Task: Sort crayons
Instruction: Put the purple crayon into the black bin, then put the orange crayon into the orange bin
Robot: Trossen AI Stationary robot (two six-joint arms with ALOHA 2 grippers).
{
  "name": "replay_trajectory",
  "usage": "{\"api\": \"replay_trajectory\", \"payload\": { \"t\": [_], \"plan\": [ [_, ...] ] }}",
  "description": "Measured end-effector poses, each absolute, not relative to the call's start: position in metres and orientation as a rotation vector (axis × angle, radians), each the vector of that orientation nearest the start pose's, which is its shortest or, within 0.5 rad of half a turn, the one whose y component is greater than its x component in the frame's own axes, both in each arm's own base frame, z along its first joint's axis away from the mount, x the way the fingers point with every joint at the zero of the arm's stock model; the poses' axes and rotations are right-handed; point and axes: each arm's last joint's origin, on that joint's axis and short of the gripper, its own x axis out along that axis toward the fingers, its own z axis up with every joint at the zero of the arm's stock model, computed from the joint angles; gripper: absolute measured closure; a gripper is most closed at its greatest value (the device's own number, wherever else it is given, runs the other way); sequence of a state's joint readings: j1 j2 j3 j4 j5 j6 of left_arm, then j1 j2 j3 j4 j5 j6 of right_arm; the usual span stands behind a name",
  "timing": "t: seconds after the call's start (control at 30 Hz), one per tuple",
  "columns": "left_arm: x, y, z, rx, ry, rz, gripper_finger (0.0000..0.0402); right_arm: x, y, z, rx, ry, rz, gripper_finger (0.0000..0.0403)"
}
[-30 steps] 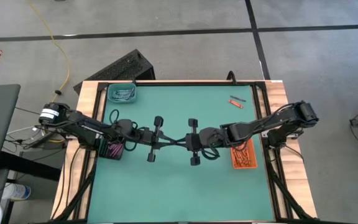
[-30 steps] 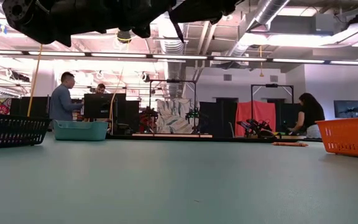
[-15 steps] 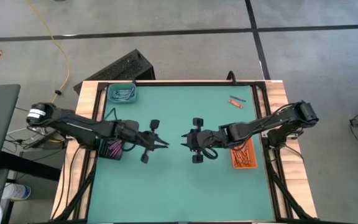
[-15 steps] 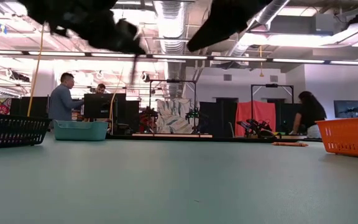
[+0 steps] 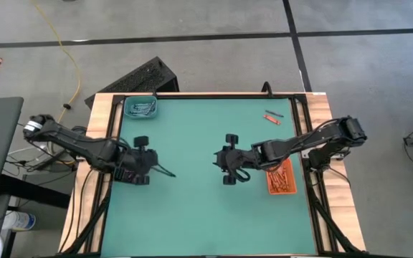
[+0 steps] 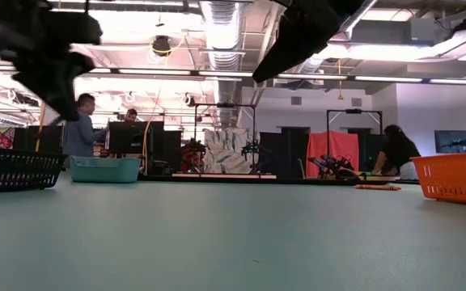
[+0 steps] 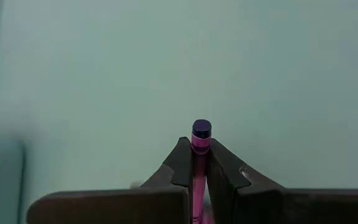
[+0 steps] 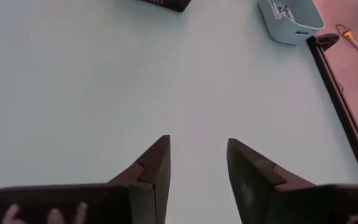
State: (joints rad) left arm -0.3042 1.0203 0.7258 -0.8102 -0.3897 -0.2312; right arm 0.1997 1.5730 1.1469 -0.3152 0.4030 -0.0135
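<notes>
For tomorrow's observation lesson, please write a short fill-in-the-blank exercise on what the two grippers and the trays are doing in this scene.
1. The left gripper is shut on a ____ crayon.
2. The right gripper has its fingers ____ and holds nothing.
3. The tray by the right arm is ____.
4. Two loose crayons lie on the mat near the table's far ____ corner.

Missing words: purple; open; orange; right
</notes>
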Motion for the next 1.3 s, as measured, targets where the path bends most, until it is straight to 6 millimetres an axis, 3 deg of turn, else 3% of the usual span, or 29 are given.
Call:
{"api": "replay_trajectory", "payload": {
  "t": [0.2, 0.4, 0.67, 0.9, 1.07, 1.3],
  "plan": [
    [0.155, -0.046, 0.225, 0.105, 1.12, 0.297, 0.0397, 0.337, 0.052, 0.252, -0.233, 0.724, -0.202, 0.0259],
    [0.137, -0.041, 0.219, -0.068, 1.258, 0.496, 0.0393, 0.341, 0.049, 0.246, -0.226, 0.738, -0.209, 0.0259],
    [0.129, -0.041, 0.197, -0.218, 1.31, 0.566, 0.0331, 0.343, 0.049, 0.24, -0.228, 0.758, -0.206, 0.0259],
    [0.128, -0.042, 0.195, -0.258, 1.277, 0.547, 0.0286, 0.341, 0.049, 0.238, -0.233, 0.784, -0.216, 0.026],
    [0.136, -0.043, 0.206, -0.202, 1.134, 0.48, 0.0275, 0.332, 0.04, 0.232, -0.231, 0.885, -0.339, 0.026],
    [0.164, -0.055, 0.228, -0.036, 0.803, 0.229, 0.0274, 0.311, -0.001, 0.219, -0.109, 1.14, -0.518, 0.026]
  ]
}}
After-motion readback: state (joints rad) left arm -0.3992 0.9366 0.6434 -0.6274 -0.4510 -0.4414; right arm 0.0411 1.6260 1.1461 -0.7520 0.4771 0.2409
